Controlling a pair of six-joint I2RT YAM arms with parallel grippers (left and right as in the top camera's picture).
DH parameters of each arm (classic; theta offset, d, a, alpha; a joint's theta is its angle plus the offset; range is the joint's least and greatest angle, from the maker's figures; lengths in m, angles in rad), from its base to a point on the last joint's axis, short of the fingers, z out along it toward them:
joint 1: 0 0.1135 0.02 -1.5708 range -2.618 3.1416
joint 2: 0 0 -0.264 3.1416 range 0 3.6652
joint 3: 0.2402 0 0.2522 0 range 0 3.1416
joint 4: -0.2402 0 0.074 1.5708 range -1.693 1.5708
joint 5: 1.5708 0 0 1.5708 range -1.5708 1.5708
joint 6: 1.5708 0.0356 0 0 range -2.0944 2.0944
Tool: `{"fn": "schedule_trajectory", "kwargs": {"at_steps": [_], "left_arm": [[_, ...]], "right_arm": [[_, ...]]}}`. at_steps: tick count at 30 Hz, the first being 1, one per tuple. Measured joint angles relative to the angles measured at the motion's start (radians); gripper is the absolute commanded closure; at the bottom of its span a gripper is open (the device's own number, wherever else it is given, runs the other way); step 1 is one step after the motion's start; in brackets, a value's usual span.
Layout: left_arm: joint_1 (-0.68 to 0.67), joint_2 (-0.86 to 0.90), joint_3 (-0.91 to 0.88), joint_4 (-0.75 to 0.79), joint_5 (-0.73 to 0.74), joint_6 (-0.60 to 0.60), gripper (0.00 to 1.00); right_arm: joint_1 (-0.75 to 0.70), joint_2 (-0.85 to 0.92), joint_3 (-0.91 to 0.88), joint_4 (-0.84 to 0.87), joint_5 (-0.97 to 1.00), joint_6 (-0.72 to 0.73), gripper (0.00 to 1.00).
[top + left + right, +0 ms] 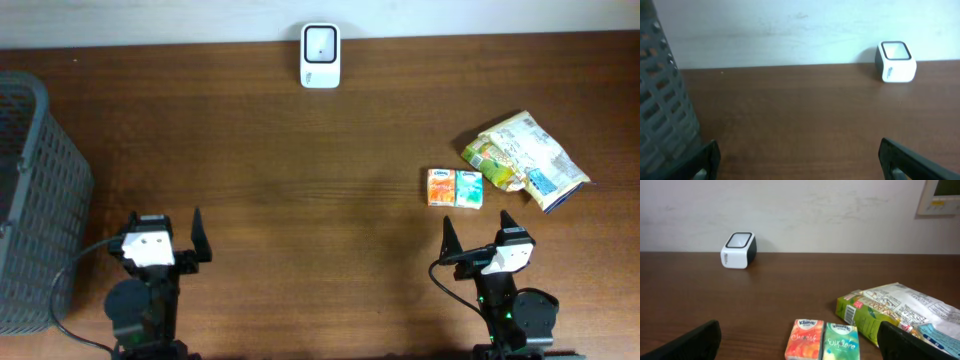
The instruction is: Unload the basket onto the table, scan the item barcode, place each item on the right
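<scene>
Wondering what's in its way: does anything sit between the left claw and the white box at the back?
Nothing: only bare table between the left claw and the white box, shown in overhead and left wrist views.

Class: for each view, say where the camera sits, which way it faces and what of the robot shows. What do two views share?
Overhead: above the table, looking straight down; shows left gripper and right gripper, both open.
Left wrist: low behind the left gripper, facing the wall, scanner and basket ahead; own fingers in the bottom corners.
Right wrist: low behind the right gripper, facing the wall over tissue packs and snack bags; own fingers likewise.
Shared: both wrist views show the scanner.
</scene>
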Motion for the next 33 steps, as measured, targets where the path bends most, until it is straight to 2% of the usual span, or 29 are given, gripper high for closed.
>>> {"fn": "schedule_trajectory", "kwargs": {"at_steps": [8,13,33], "left_arm": [[-0.037,-0.250,-0.185,0.013,-0.004,0.084,0.01],[-0.074,-0.349,-0.199,-0.057,-0.024,0.144,0.01],[-0.076,-0.351,-0.199,-0.061,-0.043,0.155,0.01]], "right_arm": [[0.000,0.000,0.000,0.001,-0.001,0.001,0.01],[0.000,0.000,0.000,0.001,-0.001,0.000,0.01],[0.000,0.000,0.000,0.001,-0.001,0.000,0.01]]}}
